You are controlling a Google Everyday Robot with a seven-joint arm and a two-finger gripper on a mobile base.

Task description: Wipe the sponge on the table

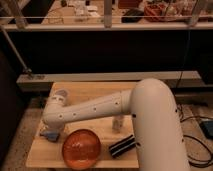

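Observation:
The light wooden table (90,92) fills the lower middle of the camera view. My white arm reaches from the right across it to the left side. The gripper (51,131) hangs down at the arm's end, over the table's left edge. It is just above the light-blue sponge (48,135), of which only a small patch shows under the wrist. The sponge lies just left of the orange plate (81,148).
A black-and-white striped block (123,146) lies right of the plate near the front edge. A small pale upright object (118,123) stands behind it, beside my arm. A dark rail and shelf run behind the table; cables lie on the floor at right.

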